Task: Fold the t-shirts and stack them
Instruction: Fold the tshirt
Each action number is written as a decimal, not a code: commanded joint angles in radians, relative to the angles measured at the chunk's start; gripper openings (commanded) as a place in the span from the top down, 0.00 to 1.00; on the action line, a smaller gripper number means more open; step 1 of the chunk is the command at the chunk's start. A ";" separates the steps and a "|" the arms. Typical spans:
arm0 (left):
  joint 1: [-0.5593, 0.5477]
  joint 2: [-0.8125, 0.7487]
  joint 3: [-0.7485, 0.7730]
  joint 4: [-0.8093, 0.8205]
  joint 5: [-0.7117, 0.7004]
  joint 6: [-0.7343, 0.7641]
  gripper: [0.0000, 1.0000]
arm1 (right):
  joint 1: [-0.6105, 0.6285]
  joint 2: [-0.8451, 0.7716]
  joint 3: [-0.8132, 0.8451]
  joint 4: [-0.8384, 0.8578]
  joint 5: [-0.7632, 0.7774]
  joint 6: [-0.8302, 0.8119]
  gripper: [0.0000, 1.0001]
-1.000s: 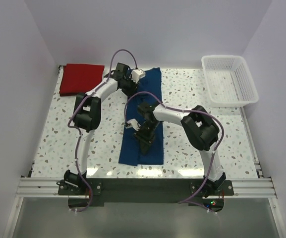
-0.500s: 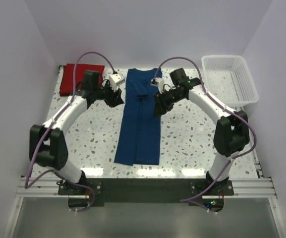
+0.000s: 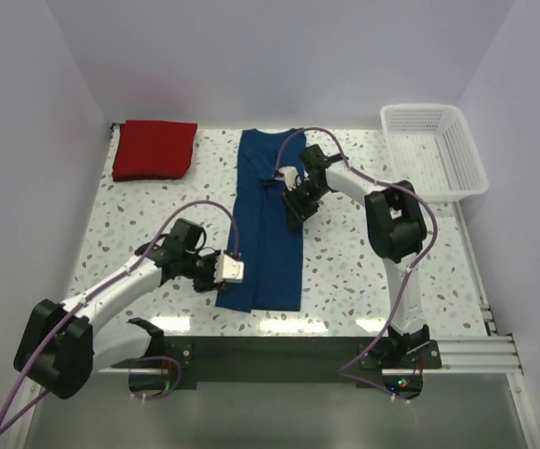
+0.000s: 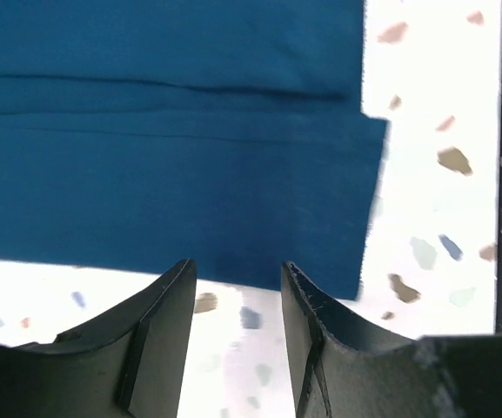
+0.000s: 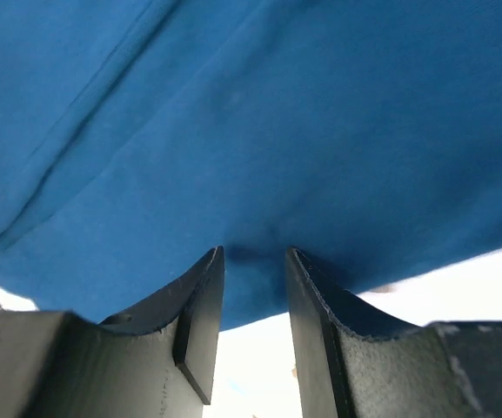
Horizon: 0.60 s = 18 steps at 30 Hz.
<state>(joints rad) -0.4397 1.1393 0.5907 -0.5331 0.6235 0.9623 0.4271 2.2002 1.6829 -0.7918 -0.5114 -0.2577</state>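
The navy t-shirt [image 3: 265,234] lies flat as a long narrow strip running from the back of the table to the front. The red t-shirt [image 3: 154,150] sits folded at the back left. My left gripper [image 3: 225,279] is low at the navy shirt's near left corner. Its jaws are open, with bare table between them and the tips at the cloth's side edge [image 4: 237,272]. My right gripper [image 3: 293,213] is at the shirt's right edge, about midway along. Its jaws are open, with the tips down on the navy cloth [image 5: 255,254] just inside the edge.
A white lattice basket [image 3: 438,192] stands at the back right corner. The speckled table [image 3: 363,253] is walled on the left, back and right. A black metal rail [image 3: 279,348] runs along the near edge by the arm bases.
The left arm has swung from the shirt's far left side to its near left corner. The right gripper has moved farther away, to the right edge. The navy shirt now lies straighter.
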 commanded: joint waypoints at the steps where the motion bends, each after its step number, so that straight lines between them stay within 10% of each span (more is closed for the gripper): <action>1: -0.054 -0.035 -0.072 0.030 -0.059 0.116 0.51 | 0.004 0.032 0.066 0.003 0.074 -0.046 0.61; 8: -0.154 -0.068 -0.137 0.064 -0.113 0.177 0.49 | 0.007 0.066 0.092 0.005 0.143 -0.124 0.59; 18: -0.178 -0.153 -0.129 0.015 -0.081 0.256 0.47 | 0.073 -0.446 -0.231 -0.119 -0.004 -0.469 0.37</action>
<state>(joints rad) -0.6052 1.0145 0.4553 -0.5152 0.5095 1.1564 0.4641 1.9503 1.5242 -0.8547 -0.4667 -0.5423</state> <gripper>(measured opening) 0.521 0.595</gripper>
